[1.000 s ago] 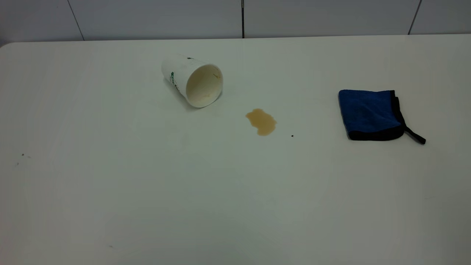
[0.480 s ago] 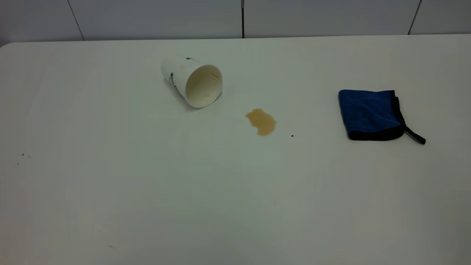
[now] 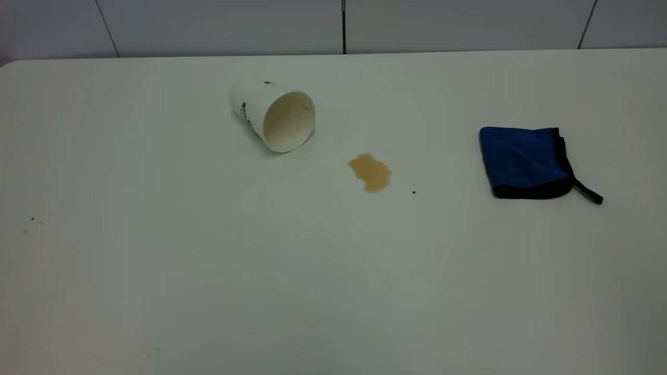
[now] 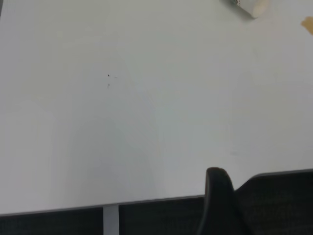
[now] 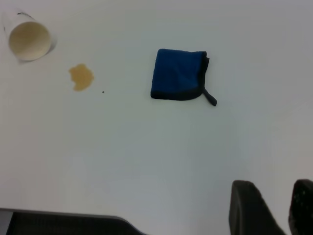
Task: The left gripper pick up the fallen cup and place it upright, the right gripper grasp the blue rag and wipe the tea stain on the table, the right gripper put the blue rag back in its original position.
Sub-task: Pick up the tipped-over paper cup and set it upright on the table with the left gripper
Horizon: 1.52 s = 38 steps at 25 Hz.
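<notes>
Nothing has moved: the cup [image 3: 273, 113] lies fallen near the worktop's [image 3: 208, 271] far edge; my hands are still above the table, the right part open; whether the left is open I cannot tell.

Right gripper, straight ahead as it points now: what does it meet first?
Probably just the bare white table; the folded blue microfibre rag lies aside of the right gripper's line, though depth is unclear.

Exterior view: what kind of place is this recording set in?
Probably a lab or test bench staged as a spill cleanup: a bare white table against a tiled wall, holding only a tipped paper cup, tea stain and blue rag.
</notes>
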Tool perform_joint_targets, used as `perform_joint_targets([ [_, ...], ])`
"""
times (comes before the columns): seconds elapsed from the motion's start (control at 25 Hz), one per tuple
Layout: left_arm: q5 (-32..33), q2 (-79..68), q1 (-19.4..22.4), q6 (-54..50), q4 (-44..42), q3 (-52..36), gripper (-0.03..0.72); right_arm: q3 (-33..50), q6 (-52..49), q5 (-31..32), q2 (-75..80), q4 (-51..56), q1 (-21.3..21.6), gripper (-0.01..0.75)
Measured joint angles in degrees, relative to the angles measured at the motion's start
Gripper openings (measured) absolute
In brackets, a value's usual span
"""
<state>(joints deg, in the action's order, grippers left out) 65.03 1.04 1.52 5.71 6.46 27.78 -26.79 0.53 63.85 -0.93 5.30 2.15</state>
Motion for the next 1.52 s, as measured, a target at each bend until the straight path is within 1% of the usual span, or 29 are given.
perform_joint_targets([
  [0.2,-0.26,0.00,0.00,0.05,3.52,0.00,0.483,0.00,0.00,0.00,0.00,0.00,0.00,0.239],
  [0.52,-0.44,-0.62,0.00,0.05,3.91,0.00,0.483,0.00,0.00,0.00,0.00,0.00,0.00,0.239],
  [0.64,-0.85,-5.54,0.00,0.05,3.41,0.00,0.483,0.00,0.00,0.00,0.00,0.00,0.00,0.239],
  [0.72,-2.54,-11.04,0.00,0.05,3.01,0.58,0.483,0.00,0.00,0.00,0.00,0.00,0.00,0.239],
  [0.84,-8.57,-21.78,0.00,1.82,3.01,1.89,0.487,0.00,0.00,0.00,0.00,0.00,0.00,0.239],
  [1.0,-17.98,-36.50,0.00,8.23,3.80,2.09,0.537,0.00,0.00,0.00,0.00,0.00,0.00,0.239],
  [1.12,-25.77,-48.67,0.00,13.80,6.67,2.55,0.583,0.00,0.00,0.00,0.00,0.00,0.00,0.239],
  [1.2,-30.67,-56.24,0.00,16.61,9.12,3.86,0.589,0.00,0.00,0.00,0.00,0.00,0.00,0.239],
  [1.28,-33.99,-63.55,-0.42,18.58,10.85,6.15,0.585,0.00,0.00,0.00,0.00,0.00,0.00,0.239],
  [1.36,-37.51,-70.81,-2.29,19.21,11.19,8.85,0.583,0.00,0.00,0.00,0.00,0.00,0.00,0.239],
  [1.52,-44.61,-83.63,-8.96,19.28,11.43,15.52,0.582,0.00,0.00,0.00,0.00,0.00,0.00,0.239],
])
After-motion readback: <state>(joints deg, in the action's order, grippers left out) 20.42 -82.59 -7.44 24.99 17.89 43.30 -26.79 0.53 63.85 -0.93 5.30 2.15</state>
